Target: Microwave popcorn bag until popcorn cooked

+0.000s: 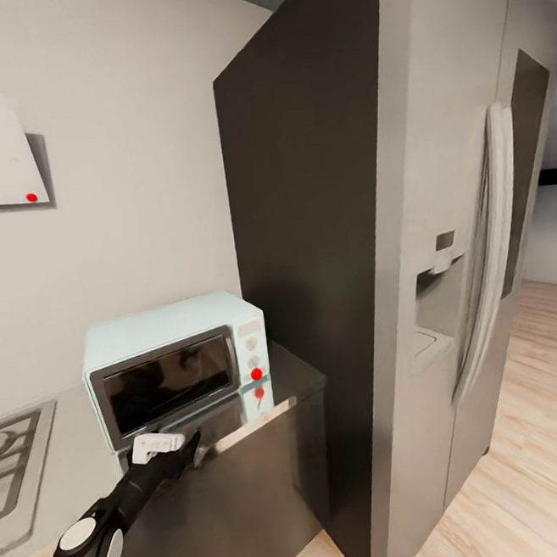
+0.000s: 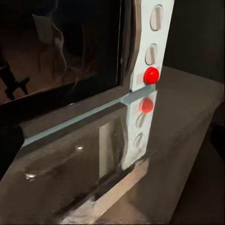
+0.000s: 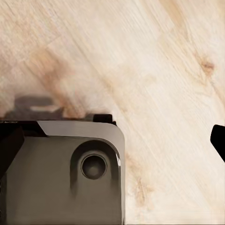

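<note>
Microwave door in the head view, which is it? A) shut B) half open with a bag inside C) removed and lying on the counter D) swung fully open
A: the microwave's dark glass door sits flush in its steel trim, and the left pincer hovers just in front of its lower edge over the countertop.

Soft, even light fills the head view, bright on the pale wall [image 1: 130, 156] and the wooden floor [image 1: 539, 424], with no hard shadows. The glossy counter [image 1: 297, 379] mirrors the microwave [image 1: 174, 365] and its red dot just beyond the left fingers [image 1: 192, 447]. The left wrist view is dim and slightly blurred, its dark door glass [image 2: 61, 47] carrying faint reflections. The right wrist view is bright, with a soft grey shadow [image 3: 37, 105] on the floorboards. Tall edges lean in the head view.
</note>
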Robot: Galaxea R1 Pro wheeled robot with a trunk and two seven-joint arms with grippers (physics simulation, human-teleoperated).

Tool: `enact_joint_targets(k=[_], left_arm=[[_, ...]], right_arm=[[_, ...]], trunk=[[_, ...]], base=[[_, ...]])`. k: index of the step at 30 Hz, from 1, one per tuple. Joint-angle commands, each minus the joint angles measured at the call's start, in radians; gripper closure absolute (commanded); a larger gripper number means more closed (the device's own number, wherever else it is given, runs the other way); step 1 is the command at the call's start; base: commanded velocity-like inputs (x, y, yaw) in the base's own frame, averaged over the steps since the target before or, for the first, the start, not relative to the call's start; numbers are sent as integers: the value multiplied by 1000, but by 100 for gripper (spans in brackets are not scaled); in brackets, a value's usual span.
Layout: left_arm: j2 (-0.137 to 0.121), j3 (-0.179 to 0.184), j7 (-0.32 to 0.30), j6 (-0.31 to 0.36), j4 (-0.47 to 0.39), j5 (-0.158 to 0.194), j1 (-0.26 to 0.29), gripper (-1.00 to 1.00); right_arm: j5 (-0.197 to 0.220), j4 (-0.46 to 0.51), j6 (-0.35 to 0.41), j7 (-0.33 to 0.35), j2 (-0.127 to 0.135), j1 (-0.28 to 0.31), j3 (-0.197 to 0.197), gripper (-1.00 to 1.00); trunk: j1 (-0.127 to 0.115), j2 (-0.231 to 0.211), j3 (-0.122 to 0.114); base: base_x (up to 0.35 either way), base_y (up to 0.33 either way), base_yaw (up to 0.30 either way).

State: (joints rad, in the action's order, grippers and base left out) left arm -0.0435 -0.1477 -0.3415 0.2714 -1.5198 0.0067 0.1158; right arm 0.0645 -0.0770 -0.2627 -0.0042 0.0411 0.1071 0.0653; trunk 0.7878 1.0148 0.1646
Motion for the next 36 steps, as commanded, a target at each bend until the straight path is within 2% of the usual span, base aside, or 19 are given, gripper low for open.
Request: enact_joint_targets(k=[1,7,9,10,11,13,14,19,20,21,22,26,29,36], left_arm=[[1,-1,-6,7,-1,1,1,-100],[4,-3,-3,15,18,4,1,-100],[4,-4,-2,16,110,4,1,-100],[2,-4,-4,11,347,3,1,-100],[1,-7,-5,9,453,3,1,-100],[-2,-10,-7,8,605,3,1,-100],[-16,-12,23,2,900,0,1,-100],[-44,-5,203,-16,1231,-2,1,-100],[-49,-1,252,-18,1369,-3,1,-100],[-51,0,273,-19,1433,-3,0,-100],[-57,1,289,-20,1478,-2,-26,-100],[-59,2,296,-20,1497,-2,-113,-100],[-61,2,297,-21,1500,-3,-131,-100],[-61,2,297,-21,1500,-4,-133,-100]], right_arm=[[7,-4,-7,0,-1,2,7,-100],[7,-4,-7,0,-2,2,7,-100],[7,-4,-7,0,-3,2,7,-100],[8,-4,-7,0,-4,2,7,-100],[8,-4,-7,0,-4,2,7,-100],[8,-4,-7,0,-4,2,7,-100],[8,-4,-7,-2,-4,2,7,-100],[8,-4,-7,-2,-4,2,7,-100],[8,-4,-7,-2,-4,2,7,-100],[8,-4,-7,-3,-4,2,7,-100],[8,-4,-7,-4,-4,2,7,-100],[8,-4,-7,-5,-4,2,7,-100],[8,-4,-7,-5,-4,2,7,-100],[8,-4,-7,-5,-4,2,7,-100]], trunk=[[0,1,1],[0,1,1],[0,1,1],[0,1,1],[0,1,1],[0,1,1],[0,1,1],[0,1,1],[0,1,1],[0,1,1],[0,1,1],[0,1,1],[0,1,3],[0,1,9]], base=[[-340,0,0],[-340,0,0],[-340,0,0],[-258,0,0],[-132,0,0],[-69,0,0],[-9,0,0],[-3,0,0],[0,0,0],[0,0,52],[0,0,204],[0,0,249],[0,0,257],[0,0,244]])
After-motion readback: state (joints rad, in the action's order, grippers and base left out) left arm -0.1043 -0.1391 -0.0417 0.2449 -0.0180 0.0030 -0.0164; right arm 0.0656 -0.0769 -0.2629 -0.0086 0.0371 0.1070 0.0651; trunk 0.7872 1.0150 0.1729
